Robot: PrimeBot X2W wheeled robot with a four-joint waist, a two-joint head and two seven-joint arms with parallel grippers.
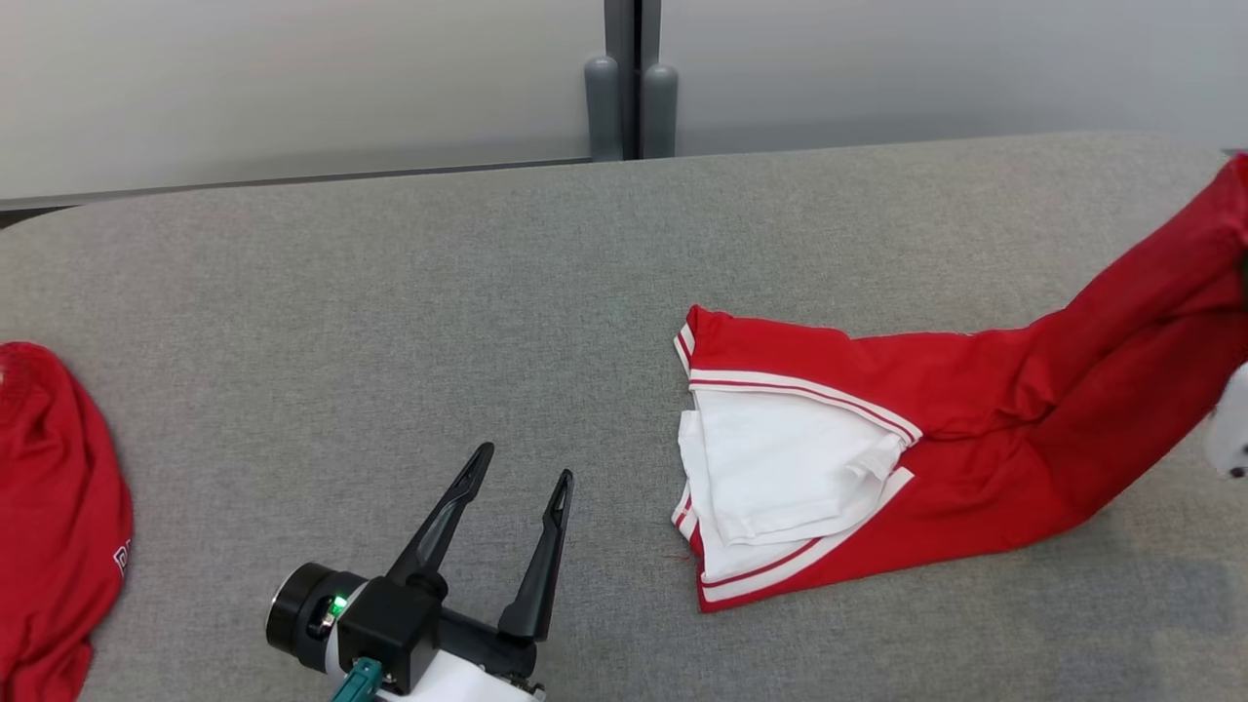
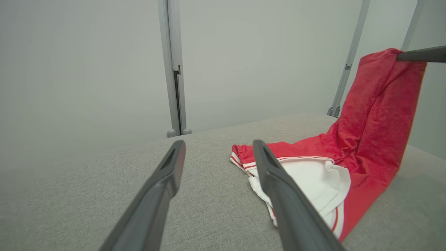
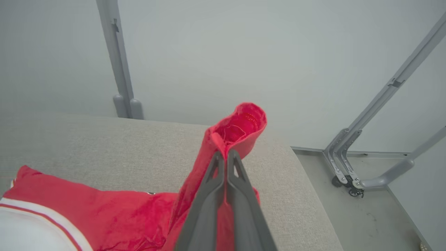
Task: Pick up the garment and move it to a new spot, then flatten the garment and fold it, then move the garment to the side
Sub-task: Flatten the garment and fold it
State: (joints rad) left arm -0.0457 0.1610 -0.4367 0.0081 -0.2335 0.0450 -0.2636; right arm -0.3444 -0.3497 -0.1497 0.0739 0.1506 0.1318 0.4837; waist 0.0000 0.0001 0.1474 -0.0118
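Note:
The garment (image 1: 936, 458), a red jersey with a white panel and striped trim, lies on the grey table right of centre, and its right end is pulled up off the surface toward the right edge of the head view. My right gripper (image 3: 225, 155) is shut on that raised red cloth (image 3: 240, 129); its fingers (image 2: 423, 54) show in the left wrist view holding the top of the lifted garment (image 2: 376, 115). My left gripper (image 1: 520, 466) hovers open over bare table at the lower middle, well left of the white panel (image 1: 780, 468), with nothing between its fingers.
Another red jersey (image 1: 54, 517) lies at the table's left edge. The grey padded table (image 1: 390, 322) has free room in the middle and back. Grey frame posts (image 1: 631, 97) stand behind it; the table's right end (image 3: 313, 195) drops to the floor beside a metal frame (image 3: 352, 167).

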